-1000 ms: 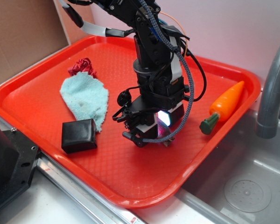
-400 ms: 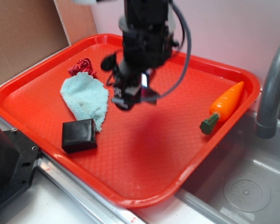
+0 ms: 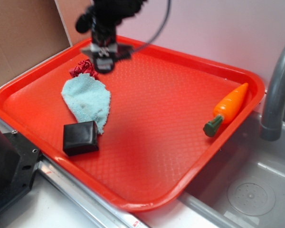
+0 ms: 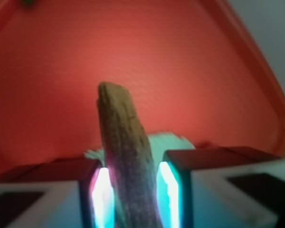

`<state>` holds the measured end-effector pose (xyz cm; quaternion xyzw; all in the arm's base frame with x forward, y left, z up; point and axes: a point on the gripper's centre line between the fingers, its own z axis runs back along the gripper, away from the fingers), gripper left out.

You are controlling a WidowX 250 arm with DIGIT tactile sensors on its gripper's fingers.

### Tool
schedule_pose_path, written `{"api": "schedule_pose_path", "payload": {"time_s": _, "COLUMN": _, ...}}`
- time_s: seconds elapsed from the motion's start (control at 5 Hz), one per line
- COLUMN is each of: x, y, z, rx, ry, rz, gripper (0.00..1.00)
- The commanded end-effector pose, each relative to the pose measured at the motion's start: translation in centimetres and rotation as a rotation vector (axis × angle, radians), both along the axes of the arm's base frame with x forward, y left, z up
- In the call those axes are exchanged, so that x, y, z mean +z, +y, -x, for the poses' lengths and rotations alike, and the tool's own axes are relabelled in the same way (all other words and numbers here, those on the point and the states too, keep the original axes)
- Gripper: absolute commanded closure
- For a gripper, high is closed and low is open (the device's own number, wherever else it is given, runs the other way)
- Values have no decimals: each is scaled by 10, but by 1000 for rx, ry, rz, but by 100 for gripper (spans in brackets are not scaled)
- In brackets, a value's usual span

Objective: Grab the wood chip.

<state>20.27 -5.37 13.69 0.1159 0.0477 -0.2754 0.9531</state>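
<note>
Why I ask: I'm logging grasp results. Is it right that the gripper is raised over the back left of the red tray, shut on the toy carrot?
Not quite: the gripper is shut on the wood chip, as the wrist view shows. The toy carrot lies at the red tray's right edge. The rest is right.

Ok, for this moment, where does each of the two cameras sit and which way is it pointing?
Exterior: raised off the tray's front corner, looking down and across the red tray, with the blue cloth, black block and toy carrot; the blurred arm and gripper show at the top left.
Wrist: mounted on the gripper, looking out between the two lit fingers at the wood chip clamped there, above the tray floor.
Shared: the tray, the gripper, and a sliver of the cloth behind the chip.
</note>
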Motion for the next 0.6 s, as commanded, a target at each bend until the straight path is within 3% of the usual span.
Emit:
{"api": "schedule_pose_path", "payload": {"time_s": 0.0, "x": 43, "y": 28, "z": 22, "rx": 497, "ry": -81, "rz": 197, "gripper": 100}}
{"api": "schedule_pose_path", "payload": {"time_s": 0.2, "x": 51, "y": 38, "z": 27, "rx": 639, "ry": -129, "rz": 234, "gripper": 100}}
{"api": "schedule_pose_path", "payload": {"time_s": 0.4, "x": 51, "y": 37, "z": 24, "rx": 624, "ry": -130, "rz": 209, "gripper": 100}}
